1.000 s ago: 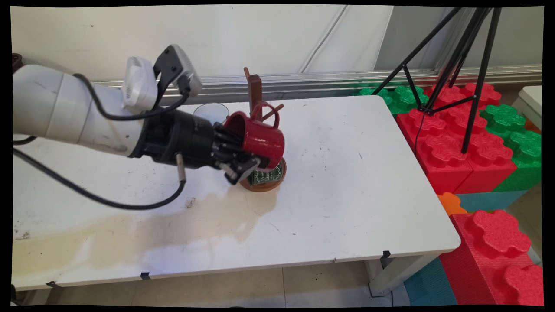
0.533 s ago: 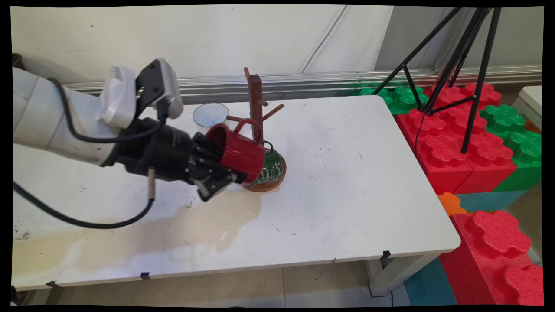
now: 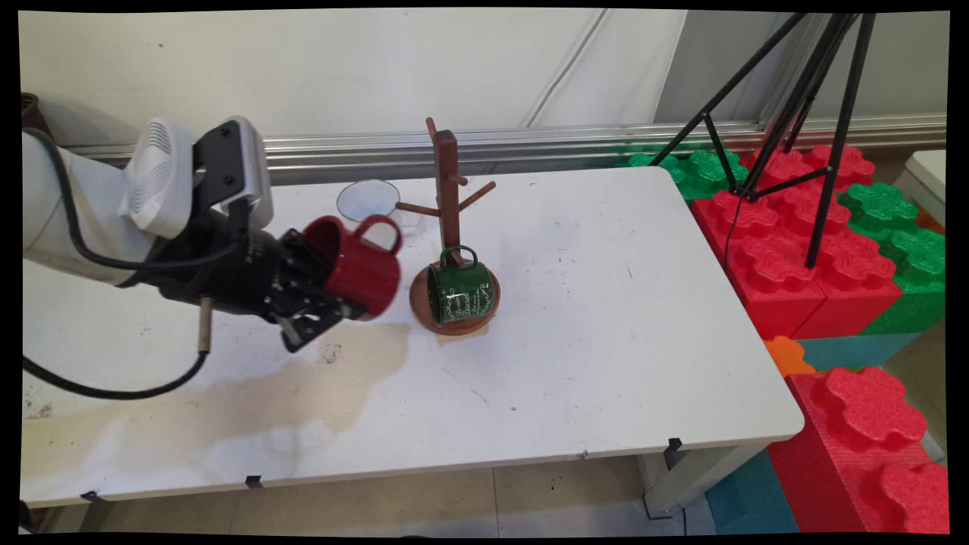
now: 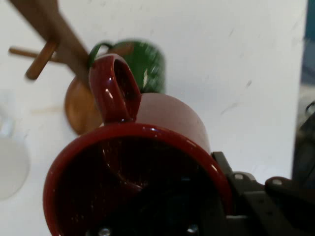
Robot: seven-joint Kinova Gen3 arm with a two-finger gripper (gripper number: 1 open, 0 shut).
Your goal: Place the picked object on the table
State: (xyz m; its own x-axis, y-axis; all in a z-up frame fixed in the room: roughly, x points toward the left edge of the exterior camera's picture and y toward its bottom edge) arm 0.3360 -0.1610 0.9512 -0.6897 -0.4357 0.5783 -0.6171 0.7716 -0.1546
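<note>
My claw (image 3: 322,306) is clamped on the one red mug (image 3: 356,266): one finger reaches inside its mouth and the other presses the outer wall, so the rim is pinched between them. The mug is off the table (image 3: 606,318), tilted, its open mouth turned back toward my wrist and its handle up. In the hand view the red mug (image 4: 142,162) fills the lower part, with my claw (image 4: 216,221) coming in at its rim.

I count three mugs in all. The second is a green mug (image 3: 459,289) (white lettering on its side), which lies tipped over on the round base of the single wooden mug tree (image 3: 447,189), its handle against the post. My red mug hangs just left of that tree, apart from it, and touches neither the pegs nor the green mug. The third, a white mug (image 3: 368,200), stands left of the tree, toward the wall, beyond my mug.

My arm comes in low from the left, the forearm sloping steeply down toward the table, wrist and claw pointing right toward the tree, one black cable (image 3: 98,390) looping under it. My arm's brownish shadow (image 3: 227,409) spreads across the table in front of the tree and to its left.
</note>
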